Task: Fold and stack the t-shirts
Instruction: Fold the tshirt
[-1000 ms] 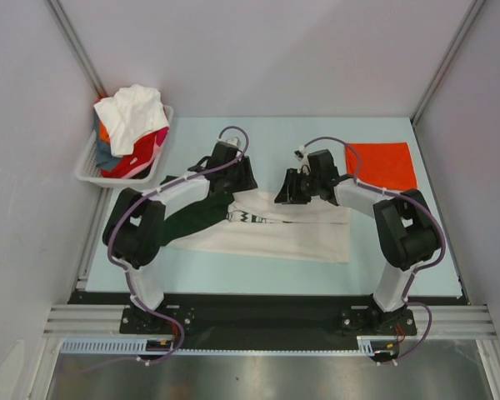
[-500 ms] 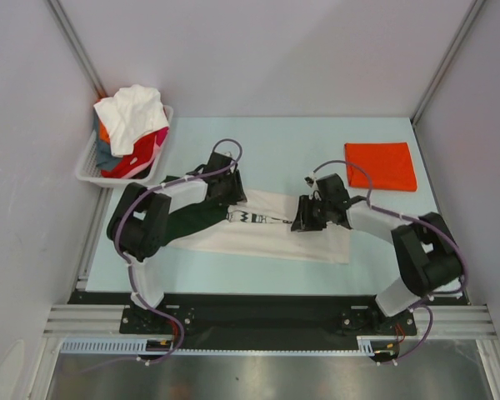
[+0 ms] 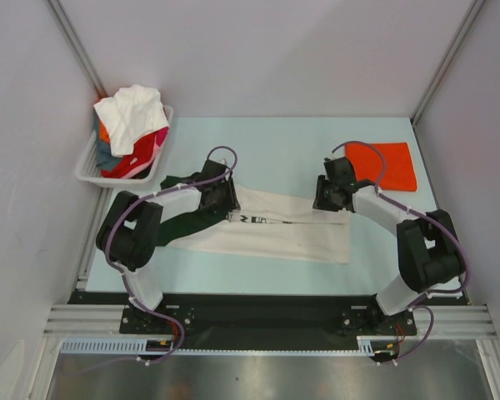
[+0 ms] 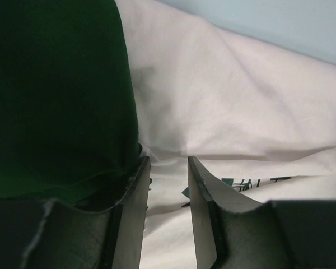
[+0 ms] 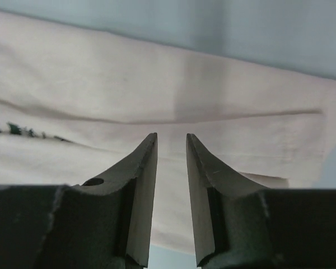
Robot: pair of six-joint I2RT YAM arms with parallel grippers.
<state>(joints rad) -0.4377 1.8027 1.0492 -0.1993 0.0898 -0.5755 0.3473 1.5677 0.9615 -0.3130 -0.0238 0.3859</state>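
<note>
The cream t-shirt (image 3: 292,237) with dark green sleeves (image 3: 187,218) lies partly folded across the middle of the table, its small dark print (image 3: 254,219) showing. My left gripper (image 3: 225,198) is low over its far left part, at the edge of the green sleeve (image 4: 56,95); the jaws (image 4: 168,159) stand slightly apart with cream cloth (image 4: 224,106) under them. My right gripper (image 3: 321,200) is low over the shirt's far right edge; its jaws (image 5: 172,135) stand slightly apart over flat cream cloth (image 5: 157,89). A folded orange-red t-shirt (image 3: 390,165) lies at the back right.
A white slotted basket (image 3: 90,163) at the back left holds a heap of white (image 3: 133,112), red and pink shirts (image 3: 146,150). The light blue table top (image 3: 275,150) shows behind the cream shirt. Grey walls close in both sides and the back.
My right gripper has moved to the right, to the shirt's far right edge. My left gripper has shifted slightly left. The cream cloth now lies spread flatter.
</note>
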